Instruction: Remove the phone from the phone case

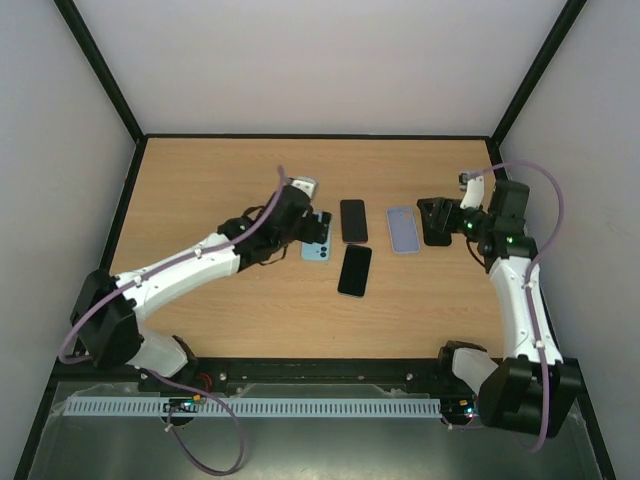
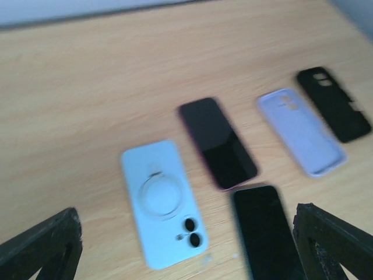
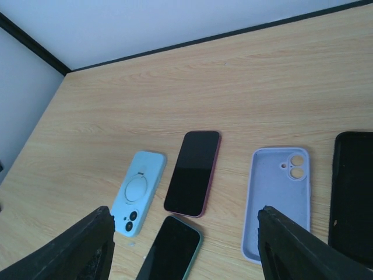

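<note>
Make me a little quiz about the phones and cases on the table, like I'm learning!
1. True or false: the lilac case lies empty, inside up.
2. How many phones lie screen up?
3. Which is nearest the left gripper: A the light blue case, B the black case, C the lilac case?
Key: 1 true. 2 two, a pink-edged phone and a teal-edged phone. 3 A.

Top cam looks down on the whole desk (image 1: 200, 190); left wrist cam's close over the blue case (image 2: 163, 201), right's further off, same case.
</note>
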Robot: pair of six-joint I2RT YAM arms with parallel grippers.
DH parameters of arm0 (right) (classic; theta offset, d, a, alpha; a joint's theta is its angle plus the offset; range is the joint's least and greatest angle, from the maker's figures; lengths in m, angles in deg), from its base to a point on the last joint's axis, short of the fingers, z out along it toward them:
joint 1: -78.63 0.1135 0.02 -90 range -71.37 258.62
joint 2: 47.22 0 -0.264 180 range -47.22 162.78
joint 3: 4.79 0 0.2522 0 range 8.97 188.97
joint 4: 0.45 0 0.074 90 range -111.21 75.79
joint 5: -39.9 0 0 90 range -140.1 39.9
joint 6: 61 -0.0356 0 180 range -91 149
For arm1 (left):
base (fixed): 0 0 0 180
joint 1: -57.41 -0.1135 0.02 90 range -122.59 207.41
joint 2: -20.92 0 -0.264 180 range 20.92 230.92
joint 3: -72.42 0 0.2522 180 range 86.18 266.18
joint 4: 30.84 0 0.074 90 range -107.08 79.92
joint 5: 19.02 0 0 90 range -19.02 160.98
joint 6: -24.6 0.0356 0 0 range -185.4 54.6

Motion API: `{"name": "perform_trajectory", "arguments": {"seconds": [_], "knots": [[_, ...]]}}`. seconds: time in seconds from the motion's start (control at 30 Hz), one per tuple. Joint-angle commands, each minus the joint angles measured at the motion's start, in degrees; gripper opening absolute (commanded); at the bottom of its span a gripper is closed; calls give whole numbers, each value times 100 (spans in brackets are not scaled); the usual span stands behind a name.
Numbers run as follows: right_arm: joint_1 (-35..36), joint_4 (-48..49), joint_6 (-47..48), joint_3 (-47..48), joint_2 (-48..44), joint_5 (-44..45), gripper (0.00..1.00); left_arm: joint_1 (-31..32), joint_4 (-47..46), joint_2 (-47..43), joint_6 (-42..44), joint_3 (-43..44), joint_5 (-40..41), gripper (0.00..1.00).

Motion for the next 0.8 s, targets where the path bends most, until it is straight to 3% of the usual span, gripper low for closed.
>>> {"name": "perform_trajectory", "arguments": {"seconds": [0.0,0.17,0.77], "knots": [[-19,1182,-233,-790,-669,411,65,-774,161,284,-1149,-553,-767,98],[-19,1578,-326,-1163,-1181,502,64,-1173,291,1024,-1258,-415,-1051,99],[-19,1660,-491,-1187,-1360,529,63,-1198,1067,2706,-1238,958,-855,97]]}}
